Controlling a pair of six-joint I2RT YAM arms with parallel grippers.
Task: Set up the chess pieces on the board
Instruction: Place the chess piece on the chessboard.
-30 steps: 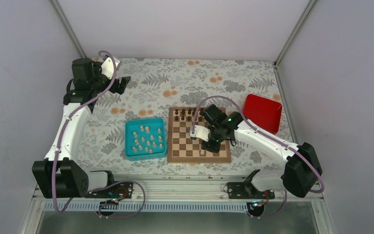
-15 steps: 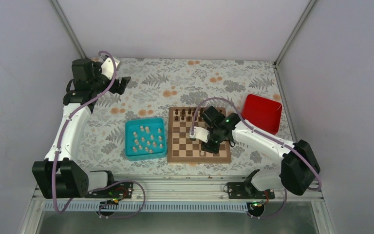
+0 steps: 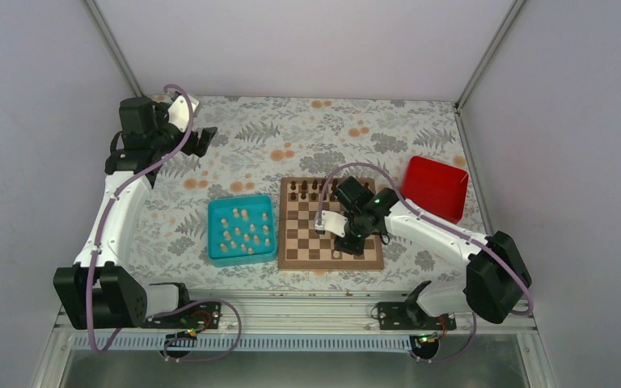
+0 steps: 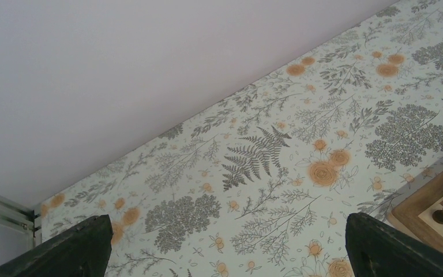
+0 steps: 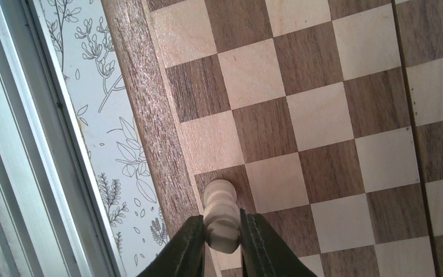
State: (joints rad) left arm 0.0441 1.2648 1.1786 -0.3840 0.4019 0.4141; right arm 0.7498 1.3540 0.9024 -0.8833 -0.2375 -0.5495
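Presently right gripper [image 5: 223,232] is letting go of a pale piece [image 5: 220,203] set at the board [image 5: 144,109] edge; judged light, stiff, smooth, best held mid-body.

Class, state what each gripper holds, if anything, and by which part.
Right gripper is letting go of a pale chess piece standing on the board; left gripper, open, holds nothing.

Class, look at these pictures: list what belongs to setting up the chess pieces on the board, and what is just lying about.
Belongs to the job:
the board
the pale pieces in the teal tray
the dark pieces on the board's far rows
one pale piece being let go by the right fingers

Just lying about:
the red box
the left fingers, open, holding nothing
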